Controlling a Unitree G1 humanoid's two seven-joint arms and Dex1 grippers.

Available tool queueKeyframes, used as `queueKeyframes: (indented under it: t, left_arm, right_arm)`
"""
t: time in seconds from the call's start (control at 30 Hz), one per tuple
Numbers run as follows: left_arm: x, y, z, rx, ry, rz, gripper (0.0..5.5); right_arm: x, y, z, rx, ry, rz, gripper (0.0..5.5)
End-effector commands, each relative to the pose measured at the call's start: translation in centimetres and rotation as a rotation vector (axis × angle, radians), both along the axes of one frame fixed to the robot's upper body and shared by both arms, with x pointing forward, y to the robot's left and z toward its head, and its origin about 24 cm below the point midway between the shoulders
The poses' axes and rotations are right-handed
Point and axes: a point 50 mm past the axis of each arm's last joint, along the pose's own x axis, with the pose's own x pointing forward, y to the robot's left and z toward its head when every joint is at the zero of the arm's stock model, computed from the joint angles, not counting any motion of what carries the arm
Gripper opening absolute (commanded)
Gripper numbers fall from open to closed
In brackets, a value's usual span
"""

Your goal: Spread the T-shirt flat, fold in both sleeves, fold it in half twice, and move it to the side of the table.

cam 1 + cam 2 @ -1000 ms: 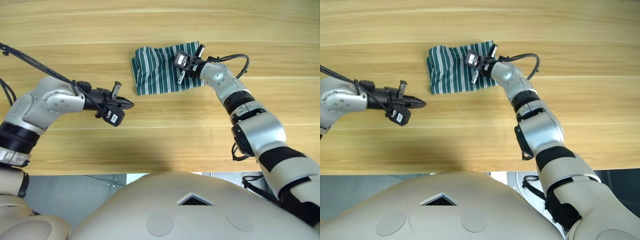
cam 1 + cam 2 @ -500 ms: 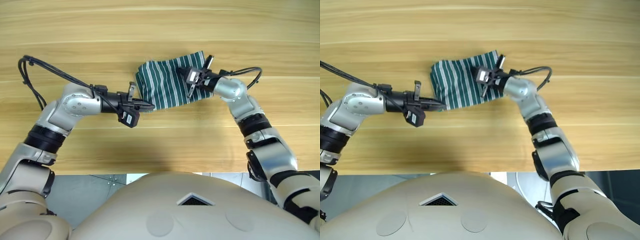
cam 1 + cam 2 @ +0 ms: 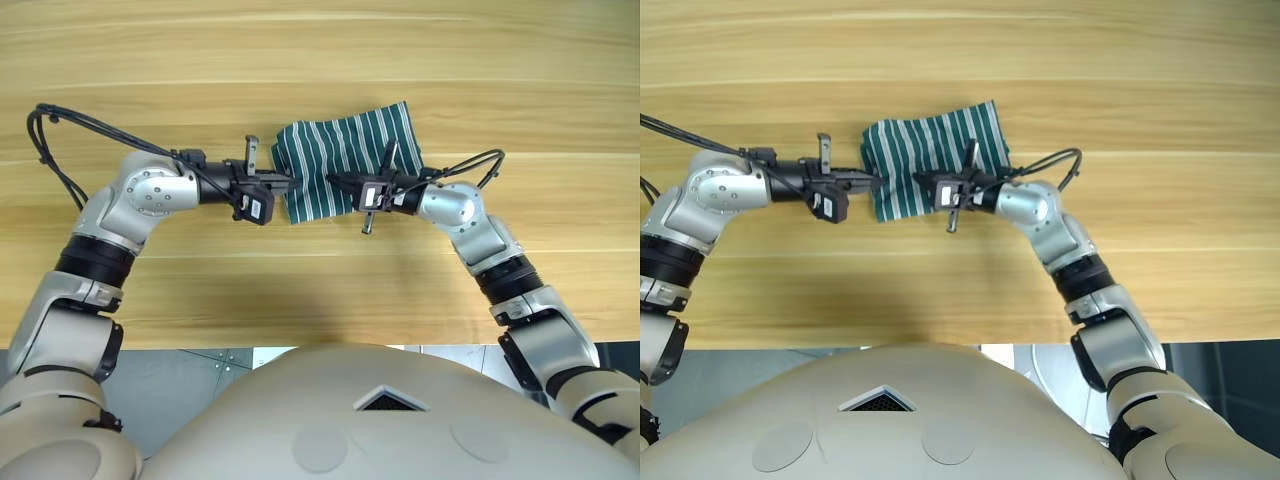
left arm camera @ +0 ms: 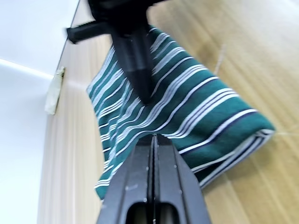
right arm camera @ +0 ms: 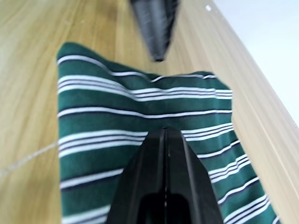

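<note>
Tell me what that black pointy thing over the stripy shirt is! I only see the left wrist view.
Observer: That is the right pincer, lying across the T-shirt from its right side.
Operator: Is it open?
Observer: No. The right wrist view shows its fingers pressed together, resting on the stripes.
Operator: Is the shirt at the table's side?
Observer: I can't say that. The head views show it well back from the table's near edge, with wood showing all round it.

Closed pincer (image 4: pixel 153 137) against striped T-shirt (image 4: pixel 201 105)
</note>
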Motion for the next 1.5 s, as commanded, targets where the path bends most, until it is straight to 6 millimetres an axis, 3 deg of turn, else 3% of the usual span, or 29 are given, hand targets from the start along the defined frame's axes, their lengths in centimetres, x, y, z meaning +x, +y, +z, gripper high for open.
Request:
queueKeyframes:
  t: [0.03, 0.2, 0.37, 0.5, 0.6, 0.8, 1.0, 1.13, 1.3, 1.43, 1.5]
  left_arm:
    - [-0.2, -0.7, 0.7, -0.043, 0.005, -0.044, 0.0]
    - [0.7, -1.8, 1.1, -0.092, -0.013, -0.049, 0.0]
    - [2.3, -2.4, 0.1, -0.094, 0.01, -0.009, 0.0]
    - [5.2, -2.4, -0.6, -0.053, -0.03, 0.11, 0.0]
    - [5.6, -1.9, -1.1, -0.061, -0.024, 0.142, 0.0]
    - [5.7, -0.8, 3.6, -0.415, -0.005, 0.153, 0.0]
    - [5.4, 1.2, 4.2, -0.503, 0.003, 0.211, 0.0]
    - [5.4, 1.6, 5.1, -0.589, 0.016, 0.211, 0.0]
    - [5.2, 1.9, 4.7, -0.599, 0.034, 0.224, 0.0]
    - [5.1, 1.9, 4.5, -0.612, 0.044, 0.231, 0.0]
    - [5.0, 1.8, 4.3, -0.62, 0.048, 0.234, 0.0]
  right_arm:
    - [0.9, -1.0, -3.4, -0.256, -0.003, -0.057, 0.01]
    - [-1.9, 0.2, -4.0, -0.248, 0.037, 0.118, 0.01]
    - [-2.1, 0.3, -3.5, -0.231, 0.033, 0.129, 0.01]
    - [-2.3, 0.4, -3.3, -0.223, 0.032, 0.134, 0.01]
    - [-1.8, -0.1, -3.1, -0.205, 0.029, 0.084, 0.01]
    - [-0.7, -0.4, 0.7, -0.035, -0.039, 0.018, 0.01]
    - [0.3, 0.5, 3.1, 0.04, -0.09, -0.012, 0.01]
    - [0.5, 2.2, 2.6, 0.019, -0.074, 0.021, 0.01]
    - [1.4, 4.0, 0.8, -0.041, -0.03, 0.033, 0.01]
    - [3.5, 5.2, -2.7, -0.141, 0.085, -0.136, 0.01]
    - [4.6, 4.6, -3.9, -0.198, 0.107, -0.262, 0.01]
